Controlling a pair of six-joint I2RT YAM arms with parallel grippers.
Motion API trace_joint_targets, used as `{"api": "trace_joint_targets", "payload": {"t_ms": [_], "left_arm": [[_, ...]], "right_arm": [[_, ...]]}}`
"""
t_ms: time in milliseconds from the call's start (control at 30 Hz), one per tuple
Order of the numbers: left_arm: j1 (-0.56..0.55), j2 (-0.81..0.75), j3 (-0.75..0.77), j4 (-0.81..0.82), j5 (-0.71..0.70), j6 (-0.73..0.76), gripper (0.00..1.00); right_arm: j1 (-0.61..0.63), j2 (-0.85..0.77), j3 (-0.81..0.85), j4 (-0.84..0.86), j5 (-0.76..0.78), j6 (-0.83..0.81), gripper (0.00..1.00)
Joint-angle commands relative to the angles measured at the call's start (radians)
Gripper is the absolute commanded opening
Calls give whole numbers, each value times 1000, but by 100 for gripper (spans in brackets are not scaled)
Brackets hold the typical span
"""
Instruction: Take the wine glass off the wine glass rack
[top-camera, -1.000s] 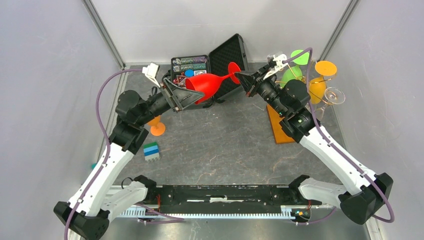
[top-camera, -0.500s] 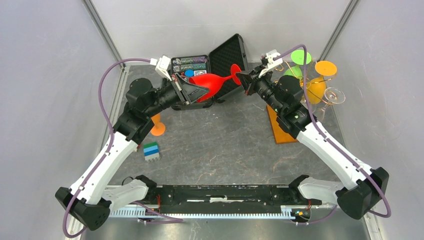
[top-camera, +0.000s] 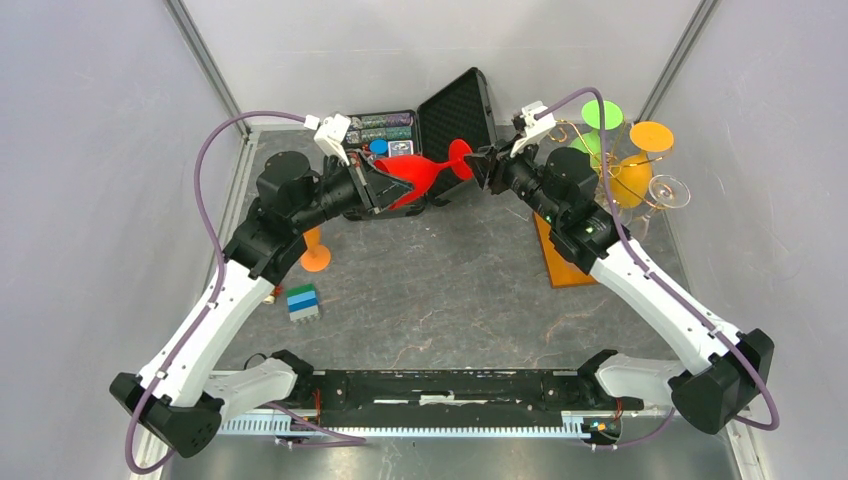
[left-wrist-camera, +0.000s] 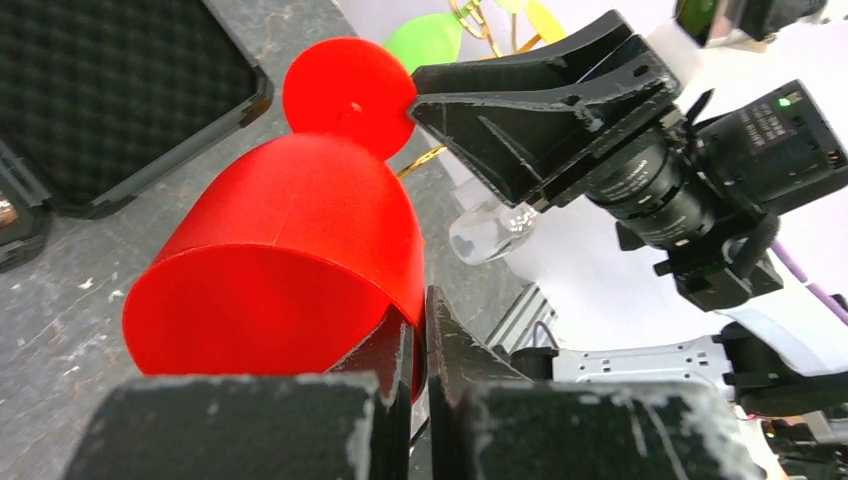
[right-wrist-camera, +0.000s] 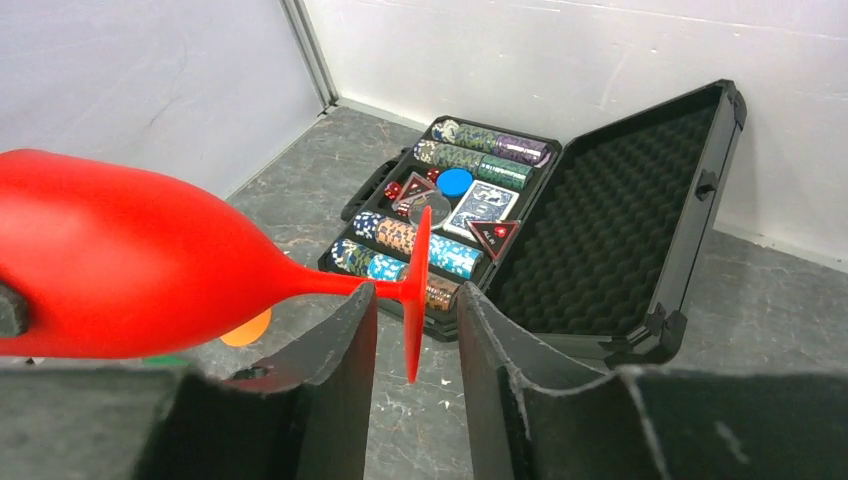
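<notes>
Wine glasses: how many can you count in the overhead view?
5: red glass held mid-air; orange glass on the table, left; green glass, yellow glass and clear glass on the rack. More may be hidden.

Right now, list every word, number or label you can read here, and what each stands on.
None is readable.
Card deck in the black case: print too small to read.
Poker chips: edge stripes only, no legible numbers.
Camera lens on the right wrist: faint white marks, blurred.

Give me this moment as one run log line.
red wine glass: horizontal, midair | left claw: shut on bowl rim | right claw: open, straddling foot
</notes>
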Motion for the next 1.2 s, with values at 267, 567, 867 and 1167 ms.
{"api": "trace_joint_targets", "payload": {"t_ms": [267, 567, 867, 1167], "left_arm": [[-9, 115, 218, -590, -263, 317, 2], [-30, 310, 192, -805, -486, 373, 2], [-27, 499, 238, -833, -536, 431, 2], [-9, 595, 294, -874, -555, 457, 3]], "right_arm": [[2, -76, 74, -44, -112, -49, 59], [3, -207, 77, -192, -99, -162, 64], [2, -319, 65, -347, 71, -270, 68], [3, -369, 47, -405, 132, -290, 70]]}}
